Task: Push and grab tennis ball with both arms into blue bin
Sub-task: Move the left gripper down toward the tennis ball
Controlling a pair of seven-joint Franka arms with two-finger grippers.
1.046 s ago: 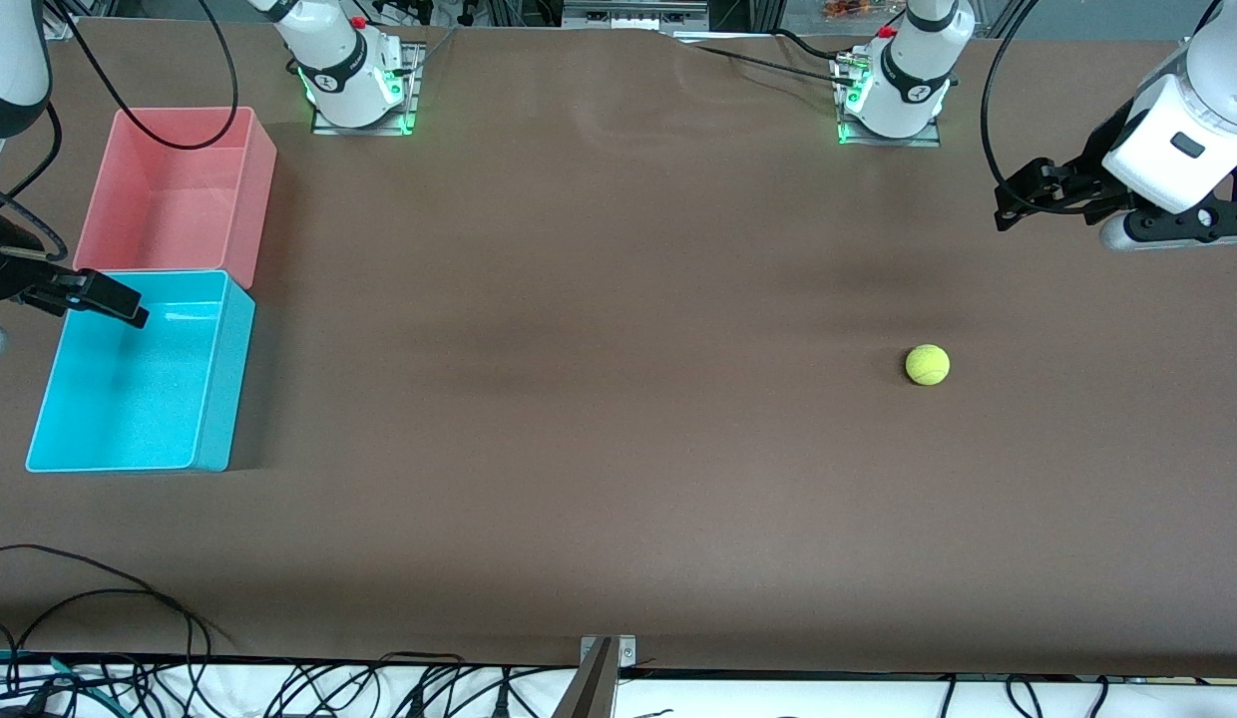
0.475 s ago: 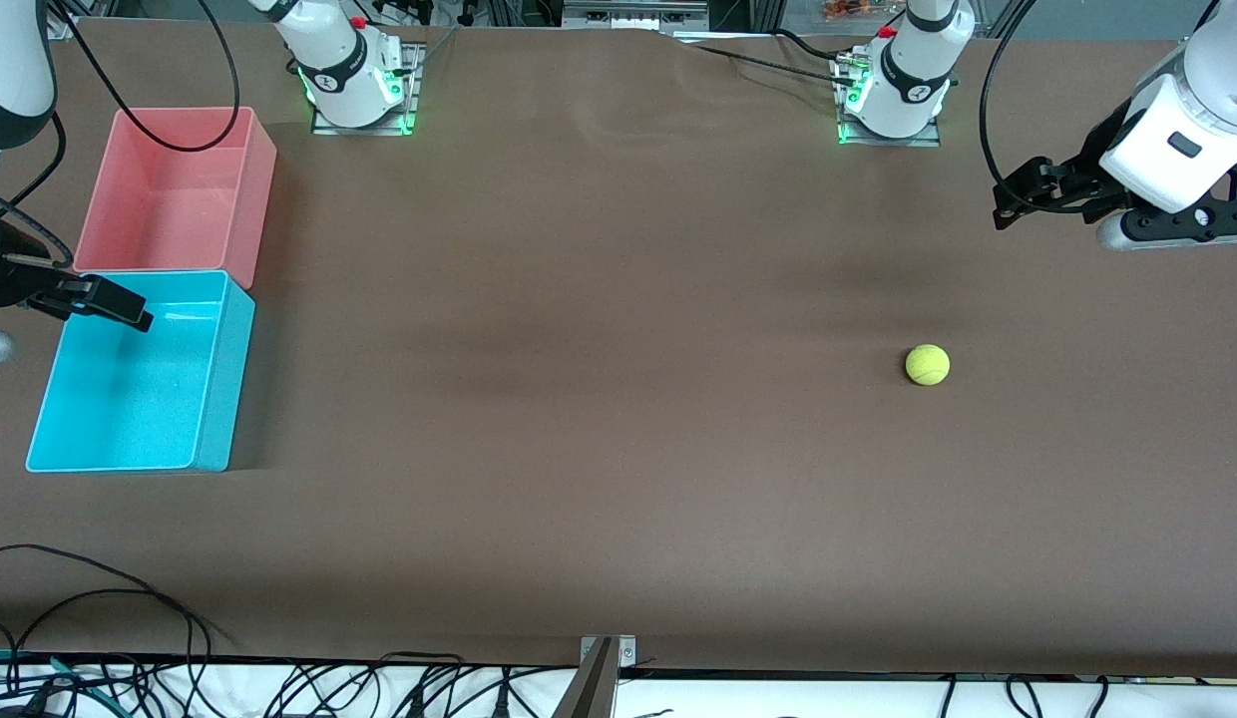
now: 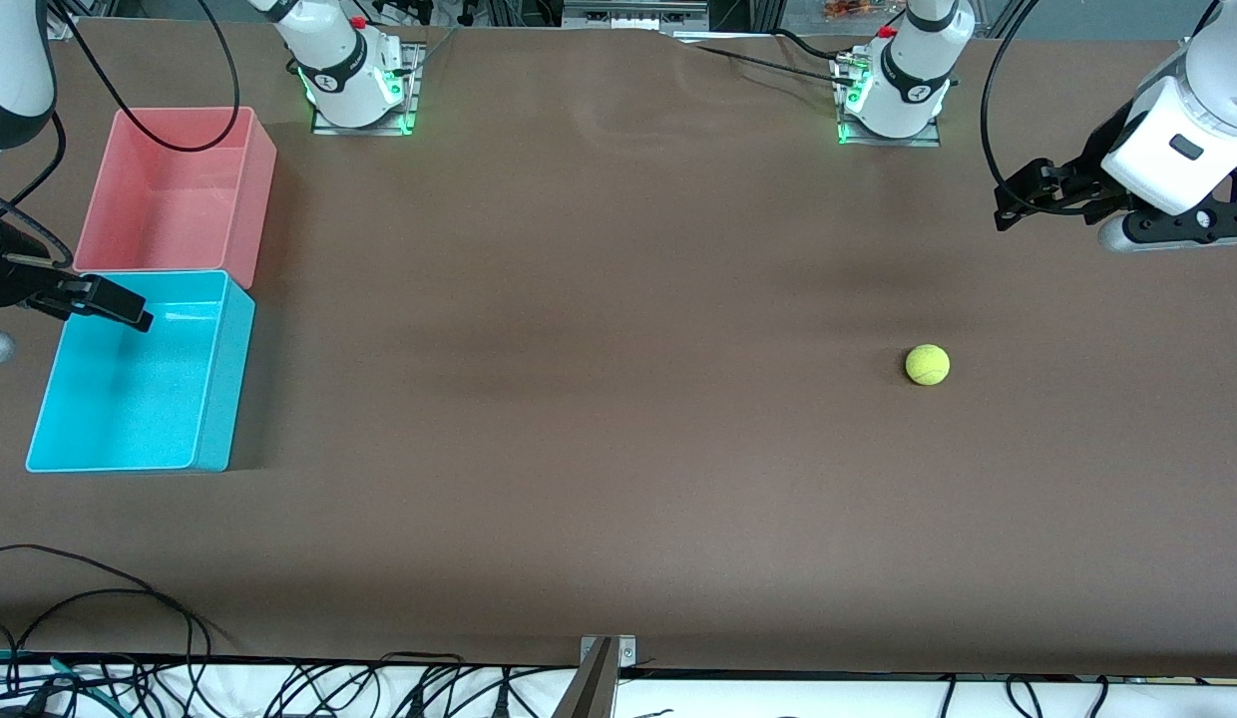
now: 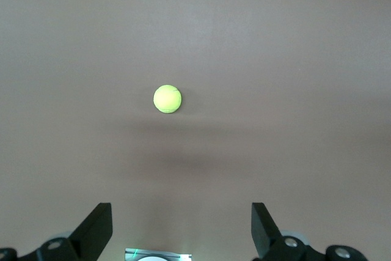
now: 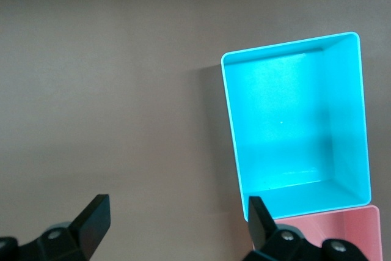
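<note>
The tennis ball (image 3: 927, 364) lies on the bare brown table toward the left arm's end. It also shows in the left wrist view (image 4: 167, 99), well apart from the fingers. My left gripper (image 3: 1008, 204) hangs open and empty in the air over the table at that end; its own view shows it too (image 4: 180, 221). The blue bin (image 3: 225, 379) stands empty at the right arm's end and shows in the right wrist view (image 5: 228, 120). My right gripper (image 3: 120, 304) is open and empty high over the bare table beside the bins; its own view shows it too (image 5: 177, 215).
A pink bin (image 3: 254, 199) stands empty against the blue bin, farther from the front camera; its corner shows in the right wrist view (image 5: 330, 236). Two white arm bases lit green (image 3: 354, 75) (image 3: 893, 85) stand along the table's edge. Black cables (image 3: 100, 598) lie at the near edge.
Both arms have held almost still. The ball and the bins have not moved.
</note>
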